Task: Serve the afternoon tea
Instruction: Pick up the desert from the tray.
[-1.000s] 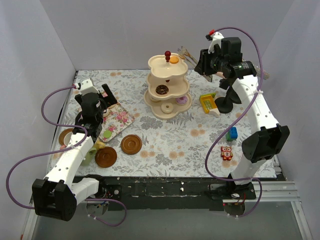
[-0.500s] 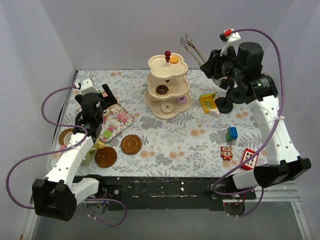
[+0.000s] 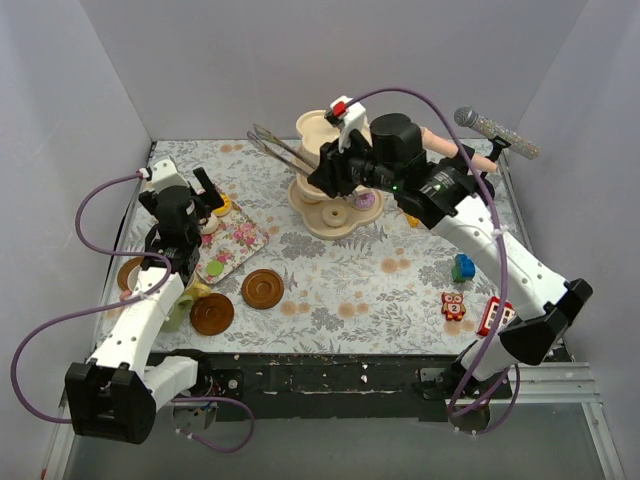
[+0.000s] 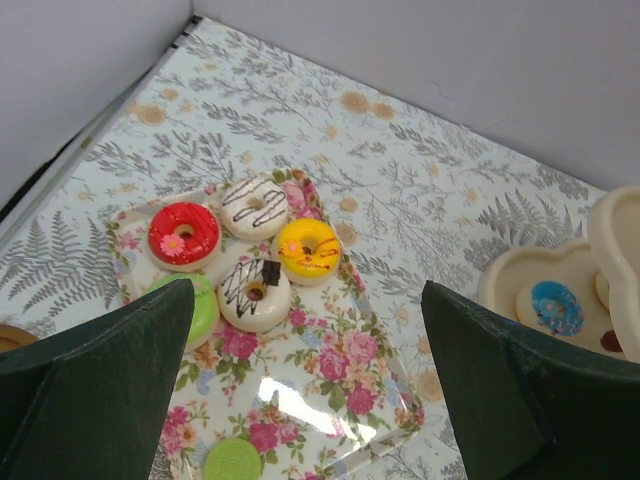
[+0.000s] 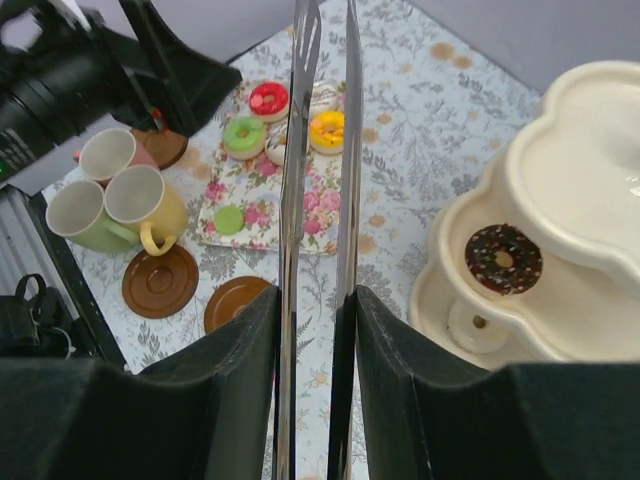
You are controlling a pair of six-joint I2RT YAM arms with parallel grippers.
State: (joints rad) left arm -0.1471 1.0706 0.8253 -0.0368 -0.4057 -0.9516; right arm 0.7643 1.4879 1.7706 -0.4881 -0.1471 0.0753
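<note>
Right pincer (image 5: 316,305) grips the tongs (image 5: 296,150) (beside the tiered stand (image 5: 600,160)); left pincer (image 4: 305,295) gapes wide above the donuts (image 4: 308,250).

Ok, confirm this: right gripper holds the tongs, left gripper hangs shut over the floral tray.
Wrong on the left gripper: it hangs open over the floral tray, fingers wide apart in the left wrist view. The right gripper holds the tongs.

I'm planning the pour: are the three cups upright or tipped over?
Upright. In the right wrist view the pink cup, green cup and yellow cup all stand with open mouths facing up.
</note>
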